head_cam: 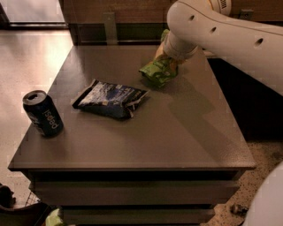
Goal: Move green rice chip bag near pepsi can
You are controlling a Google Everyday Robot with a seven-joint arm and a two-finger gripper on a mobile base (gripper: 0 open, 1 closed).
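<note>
The green rice chip bag point(156, 73) is at the far middle of the dark table point(177, 132), crumpled, its upper part hidden by my arm. My gripper point(168, 58) is right at the bag's top, mostly hidden behind the white wrist. The pepsi can point(43, 114) stands upright near the table's front left corner, far from the bag.
A dark blue-and-white snack bag point(110, 98) lies flat between the can and the green bag. My white arm point(230, 35) reaches in from the upper right. The table's edges drop to the floor on the left and right. A wooden wall panel point(110, 11) stands behind.
</note>
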